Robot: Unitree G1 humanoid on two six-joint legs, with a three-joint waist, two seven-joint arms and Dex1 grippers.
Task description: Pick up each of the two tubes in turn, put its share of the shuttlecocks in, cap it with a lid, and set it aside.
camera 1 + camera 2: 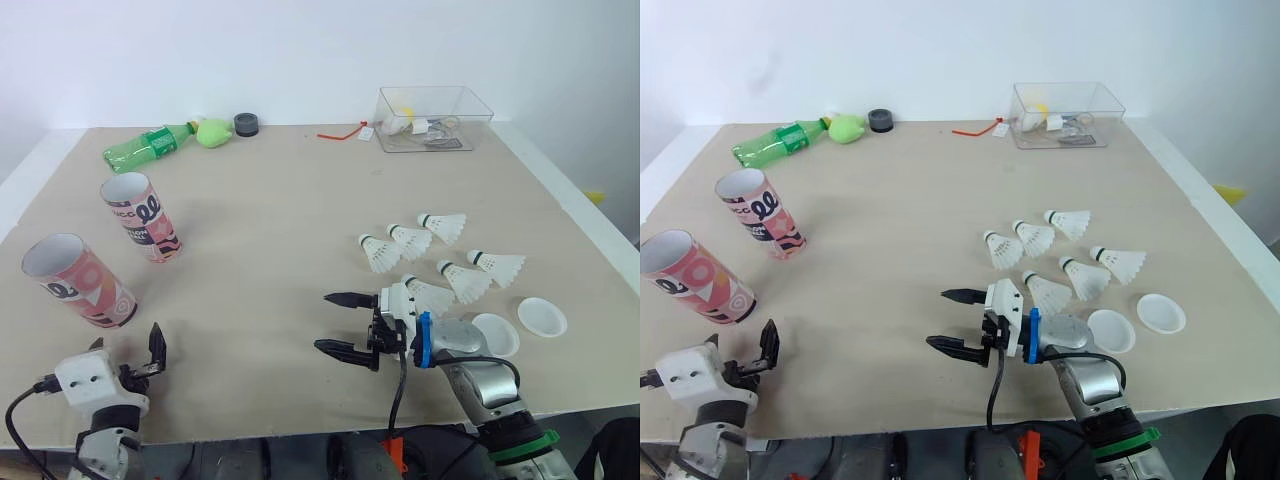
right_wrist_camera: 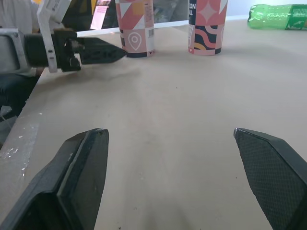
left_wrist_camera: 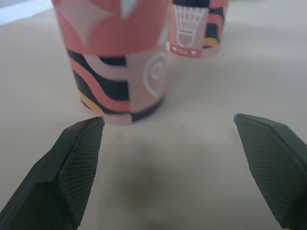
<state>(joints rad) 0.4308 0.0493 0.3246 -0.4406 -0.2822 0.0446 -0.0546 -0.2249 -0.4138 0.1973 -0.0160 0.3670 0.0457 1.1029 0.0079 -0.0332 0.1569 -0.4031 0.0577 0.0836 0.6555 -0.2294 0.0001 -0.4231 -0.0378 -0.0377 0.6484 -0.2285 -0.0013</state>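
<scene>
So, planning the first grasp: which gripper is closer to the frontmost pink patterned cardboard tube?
Left. The left gripper sits just in front of the pink patterned cardboard tube; the right gripper is far to its right, by the white feather shuttlecocks.

Just ahead of your left gripper (image 1: 128, 352), fingers spread, stands the near tube (image 1: 80, 280), the second tube (image 1: 140, 215) beyond it. Ahead of your right gripper (image 1: 338, 323) the table (image 1: 260, 250) lies bare; the nearest shuttlecock (image 1: 430, 295) sits just beside its wrist
</scene>
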